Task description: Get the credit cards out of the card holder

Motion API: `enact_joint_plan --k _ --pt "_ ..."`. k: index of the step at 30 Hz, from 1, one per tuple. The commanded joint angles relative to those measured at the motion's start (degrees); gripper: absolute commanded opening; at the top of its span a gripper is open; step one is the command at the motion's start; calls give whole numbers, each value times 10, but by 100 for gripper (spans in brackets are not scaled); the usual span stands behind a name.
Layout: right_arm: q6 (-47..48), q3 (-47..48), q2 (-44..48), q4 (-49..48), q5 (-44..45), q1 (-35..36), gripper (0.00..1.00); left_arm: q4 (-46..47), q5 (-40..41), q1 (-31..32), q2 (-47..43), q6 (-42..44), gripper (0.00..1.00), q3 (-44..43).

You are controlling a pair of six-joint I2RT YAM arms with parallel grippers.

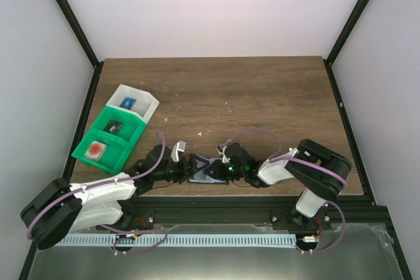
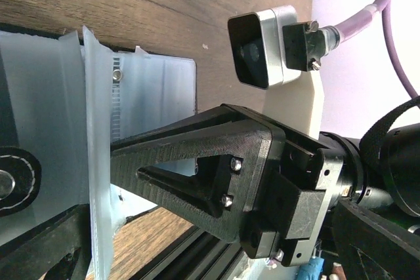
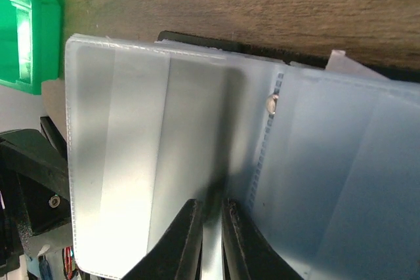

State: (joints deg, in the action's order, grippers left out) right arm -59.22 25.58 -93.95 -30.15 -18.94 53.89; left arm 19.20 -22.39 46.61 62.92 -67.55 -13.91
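on the wooden tabletop [image 1: 262, 96] the card holder [image 3: 131, 162] lies crosswise between my hands; right hand [image 3: 211, 214] pinches its panel, left hand [image 1: 184, 167] spread wide opposite.

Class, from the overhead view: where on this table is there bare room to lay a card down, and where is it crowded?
Bare: the far half of the table, from the white bin to the right edge, and the wood right of the green bins. Crowded: the near edge, where left gripper and right gripper flank the card holder.
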Motion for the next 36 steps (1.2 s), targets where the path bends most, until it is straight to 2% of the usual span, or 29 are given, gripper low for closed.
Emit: enact_joint_plan --k 1,11,18,21,26,34,36 --pt "0 -16 1 0 -11 12 12 22 -10 2 -3 -4 100 -7" --pt "-5 -37 26 -26 7 12 21 41 -21 5 16 -3 100 -16" --pt "-10 -52 51 -27 25 12 21 43 -20 11 23 0 100 -26" --pt "-7 -54 60 -23 30 12 18 42 -19 12 26 1 100 -28" --pt "2 -55 61 -41 10 12 18 40 -15 15 33 4 100 -34" --pt "9 -40 65 -52 -13 17 50 30 -3 16 35 7 100 -31" --pt "9 -34 60 -47 -19 18 54 29 -3 16 34 8 100 -32"
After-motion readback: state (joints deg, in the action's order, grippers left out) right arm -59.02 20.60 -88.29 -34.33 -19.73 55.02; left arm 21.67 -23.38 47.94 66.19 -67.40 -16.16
